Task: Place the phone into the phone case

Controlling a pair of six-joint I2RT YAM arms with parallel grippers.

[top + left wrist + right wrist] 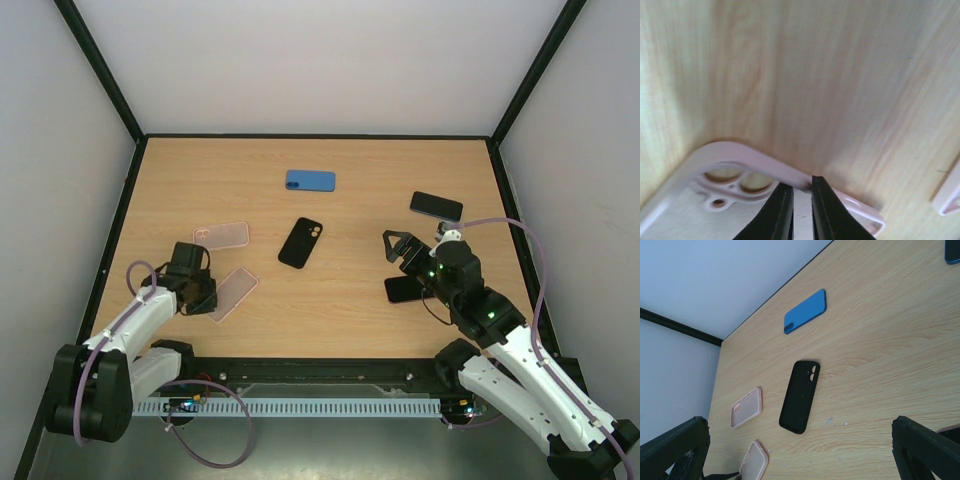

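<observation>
Left gripper (pixel 801 186) — black fingers pressed nearly together, pinching the rim of a pale pink translucent phone case (pixel 740 152) beside its camera cut-out.
Right gripper (pixel 402 242) — jaws spread wide, holding nothing.
Glossy black slab phone (pixel 404 290) — flat on the wooden table (pixel 340 320), just behind the right gripper, beside its wrist.
Matte black case (pixel 301 243) — well apart, to that gripper's left.

Left fingers (pixel 208 302), seemingly on pink case (pixel 238 289)

Left gripper (pixel 801 189) low, jaws nearly together; right gripper (pixel 399 250) raised, jaws wide.
</observation>
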